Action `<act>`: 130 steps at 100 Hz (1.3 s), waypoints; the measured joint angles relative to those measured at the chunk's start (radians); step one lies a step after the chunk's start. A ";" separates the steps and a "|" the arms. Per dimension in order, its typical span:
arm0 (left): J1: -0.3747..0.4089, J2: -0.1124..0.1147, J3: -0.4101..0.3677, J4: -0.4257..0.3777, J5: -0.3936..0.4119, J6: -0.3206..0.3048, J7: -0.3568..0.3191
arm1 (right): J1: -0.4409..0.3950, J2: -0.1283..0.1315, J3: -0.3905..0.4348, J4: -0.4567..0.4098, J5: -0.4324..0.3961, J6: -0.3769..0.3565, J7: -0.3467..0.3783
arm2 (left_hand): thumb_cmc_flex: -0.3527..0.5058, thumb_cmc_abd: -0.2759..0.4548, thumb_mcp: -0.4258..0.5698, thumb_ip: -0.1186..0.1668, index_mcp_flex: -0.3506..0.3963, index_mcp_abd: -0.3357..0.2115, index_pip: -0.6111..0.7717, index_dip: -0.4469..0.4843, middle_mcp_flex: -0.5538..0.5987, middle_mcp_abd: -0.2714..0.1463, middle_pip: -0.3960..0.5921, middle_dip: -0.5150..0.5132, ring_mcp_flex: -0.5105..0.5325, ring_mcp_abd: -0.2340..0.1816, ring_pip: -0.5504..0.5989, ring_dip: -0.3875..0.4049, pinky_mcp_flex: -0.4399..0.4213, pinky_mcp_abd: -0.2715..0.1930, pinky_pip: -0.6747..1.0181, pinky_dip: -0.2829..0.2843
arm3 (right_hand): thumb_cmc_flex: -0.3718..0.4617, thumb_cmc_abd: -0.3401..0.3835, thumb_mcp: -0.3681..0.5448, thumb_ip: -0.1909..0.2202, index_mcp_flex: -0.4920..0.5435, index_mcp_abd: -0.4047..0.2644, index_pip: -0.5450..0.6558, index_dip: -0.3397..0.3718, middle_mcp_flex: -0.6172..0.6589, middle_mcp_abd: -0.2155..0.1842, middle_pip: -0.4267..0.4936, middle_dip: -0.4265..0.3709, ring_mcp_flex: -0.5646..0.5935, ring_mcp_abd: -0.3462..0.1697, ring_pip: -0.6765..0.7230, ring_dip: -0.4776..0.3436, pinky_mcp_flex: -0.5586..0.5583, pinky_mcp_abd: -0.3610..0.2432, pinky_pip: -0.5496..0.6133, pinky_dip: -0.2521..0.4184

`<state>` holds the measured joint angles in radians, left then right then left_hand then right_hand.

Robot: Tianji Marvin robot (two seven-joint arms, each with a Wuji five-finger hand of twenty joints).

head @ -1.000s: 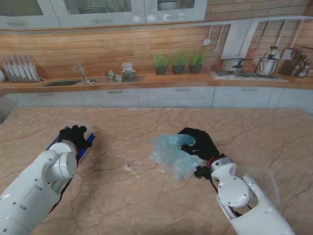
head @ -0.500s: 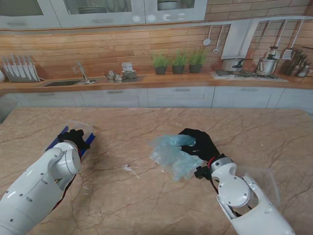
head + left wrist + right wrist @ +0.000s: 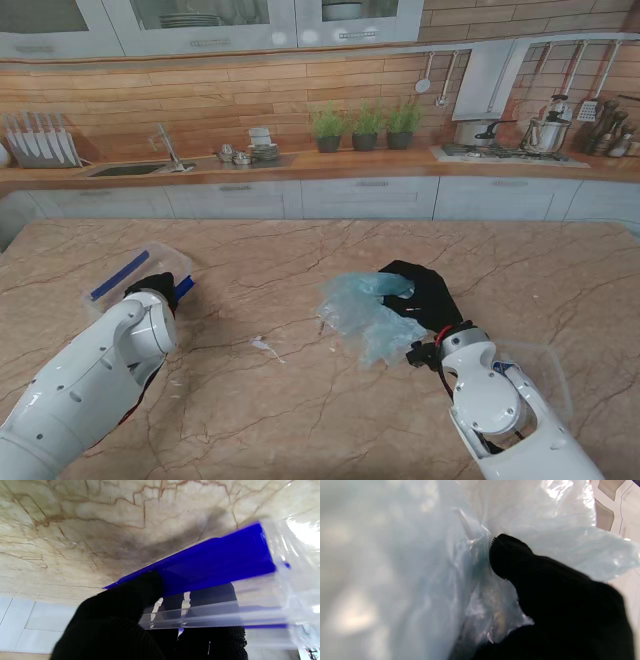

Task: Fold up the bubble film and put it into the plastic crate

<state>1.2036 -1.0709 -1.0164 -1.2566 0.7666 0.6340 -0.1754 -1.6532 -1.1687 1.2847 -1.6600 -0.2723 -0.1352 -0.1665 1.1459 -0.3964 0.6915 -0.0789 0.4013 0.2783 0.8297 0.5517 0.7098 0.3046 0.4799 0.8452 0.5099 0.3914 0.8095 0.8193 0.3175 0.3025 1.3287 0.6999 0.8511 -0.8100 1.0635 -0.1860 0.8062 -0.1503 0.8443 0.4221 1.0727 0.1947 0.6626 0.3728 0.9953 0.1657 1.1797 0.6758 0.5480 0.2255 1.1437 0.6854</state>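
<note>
**Film in the right hand, crate away to the left**

The right hand (image 3: 425, 292) was clamped on the bubble film (image 3: 363, 312), a crumpled pale-blue bundle bunched against the black glove and standing off the counter (image 3: 300, 400) near the middle of the stand view. In the right wrist view one dark fingertip (image 3: 507, 552) pressed into the folds of the film (image 3: 420, 567), which filled almost the whole picture; whether the film had been folded neatly or merely gathered could not be told.

The left hand (image 3: 160, 290) gripped the plastic crate (image 3: 135, 272), a clear box with a blue rim, at the far left of the counter. The left wrist view showed gloved fingers (image 3: 130, 600) wrapped over the blue edge of the crate (image 3: 212, 562), with the transparent wall tilted rather than lying flat.

The relation that mattered was sideways: the crate lay well apart from the film, to the left of the right hand and at roughly the same distance from me. The crate's blue rim ran obliquely, its far end swinging to the right. The left hand already had the crate; the right hand had the film. Judging from this, the film would have to travel leftward across the counter, or the crate be brought rightward to meet it, and the crate's opening would need to face the incoming bundle.
</note>
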 measured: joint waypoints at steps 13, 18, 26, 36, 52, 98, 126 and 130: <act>-0.006 -0.006 0.011 0.017 -0.023 -0.013 0.062 | -0.038 -0.006 0.032 -0.018 -0.027 -0.035 -0.041 | 0.015 -0.036 0.012 -0.032 0.026 -0.023 0.049 0.045 0.062 -0.004 0.003 0.085 0.066 0.008 0.042 0.106 0.039 0.010 0.015 0.055 | 0.000 0.000 -0.006 0.000 0.000 0.000 0.000 0.000 0.000 0.000 0.000 0.000 0.000 0.000 0.000 0.000 0.000 0.000 0.000 0.000; -0.011 -0.005 0.026 0.017 -0.024 -0.023 0.058 | -0.051 -0.008 0.041 -0.023 -0.033 -0.048 -0.062 | 0.015 -0.036 0.012 -0.041 0.025 -0.023 0.049 0.049 0.062 -0.013 0.003 0.111 0.071 0.008 0.062 0.143 0.045 0.010 0.023 0.078 | 0.000 0.000 -0.006 0.000 0.000 0.000 0.000 0.000 0.000 0.001 0.000 0.000 0.000 0.000 0.000 0.000 0.000 0.000 0.000 0.000; -0.030 0.000 0.063 0.017 -0.022 -0.057 0.027 | -0.071 -0.011 0.057 -0.033 -0.058 -0.064 -0.090 | 0.024 -0.038 0.022 -0.040 0.020 0.003 0.050 0.072 0.062 -0.014 0.003 0.131 0.075 0.008 0.077 0.170 0.050 0.010 0.023 0.106 | 0.000 0.000 -0.007 0.000 0.000 0.000 0.000 -0.001 0.000 0.001 0.000 0.000 0.000 0.000 0.000 0.000 0.000 0.000 0.000 0.000; -0.060 -0.002 0.108 0.026 -0.071 -0.111 0.037 | -0.091 -0.012 0.074 -0.041 -0.108 -0.076 -0.112 | 0.025 -0.045 0.022 -0.046 0.021 0.003 0.050 0.074 0.062 -0.014 0.003 0.139 0.075 0.008 0.078 0.181 0.050 0.010 0.032 0.135 | 0.000 0.000 -0.008 0.000 0.000 0.000 0.000 -0.001 0.000 0.001 0.000 0.000 0.000 0.000 0.000 0.001 0.000 0.000 0.000 0.000; -0.101 -0.018 0.182 0.036 -0.152 -0.221 0.062 | -0.108 -0.012 0.085 -0.048 -0.102 -0.098 -0.127 | 0.025 -0.045 0.022 -0.047 0.021 0.003 0.050 0.074 0.062 -0.014 0.003 0.140 0.075 0.008 0.078 0.181 0.050 0.010 0.034 0.156 | 0.000 0.000 -0.008 0.000 0.000 0.000 0.000 -0.001 0.000 0.001 0.000 0.000 0.000 0.000 0.000 0.001 0.000 0.000 0.000 0.000; -0.229 -0.077 0.478 0.023 -0.266 -0.462 0.030 | -0.166 -0.028 0.141 -0.060 -0.122 -0.172 -0.218 | 0.025 -0.046 -0.002 -0.045 0.020 0.012 0.050 0.073 0.061 -0.017 0.003 0.140 0.075 0.008 0.078 0.181 0.048 0.009 0.035 0.167 | 0.000 0.018 -0.009 0.000 0.000 0.001 0.000 -0.002 0.000 0.002 0.000 0.000 0.000 0.000 0.000 0.011 0.000 0.000 0.000 0.001; -0.221 -0.102 0.518 0.000 -0.268 -0.479 0.052 | -0.180 -0.031 0.150 -0.062 -0.127 -0.187 -0.232 | 0.025 -0.046 -0.022 -0.045 0.020 0.011 0.050 0.073 0.061 -0.018 0.002 0.140 0.075 0.008 0.078 0.181 0.047 0.008 0.035 0.169 | 0.000 0.018 -0.009 0.000 0.000 0.002 0.000 -0.002 0.000 0.002 0.000 0.000 0.000 0.000 0.000 0.012 0.000 0.000 0.000 0.001; -0.219 -0.104 0.519 -0.004 -0.268 -0.474 0.052 | -0.180 -0.031 0.150 -0.062 -0.127 -0.187 -0.232 | 0.025 -0.046 -0.025 -0.045 0.020 0.011 0.050 0.073 0.061 -0.018 0.002 0.140 0.075 0.008 0.078 0.182 0.047 0.008 0.035 0.169 | 0.000 0.018 -0.009 0.000 0.000 0.002 0.000 -0.002 0.000 0.002 0.000 0.000 0.000 0.000 0.000 0.011 0.000 0.000 0.000 0.002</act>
<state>0.9846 -1.1746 -0.4974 -1.2603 0.4987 0.1604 -0.1231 -1.8334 -1.1994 1.4345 -1.7223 -0.3989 -0.3225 -0.3984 1.1711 -0.4423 0.6669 -0.1241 0.4216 0.2890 0.8793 0.6242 0.7709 0.2869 0.4821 0.9852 0.5850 0.3998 0.8878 1.0009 0.3647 0.3107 1.3642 0.8688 0.8511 -0.7922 1.0547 -0.1858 0.8061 -0.1485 0.8443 0.4204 1.0724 0.1968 0.6625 0.3731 0.9953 0.1657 1.1797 0.6873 0.5481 0.2255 1.1437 0.6869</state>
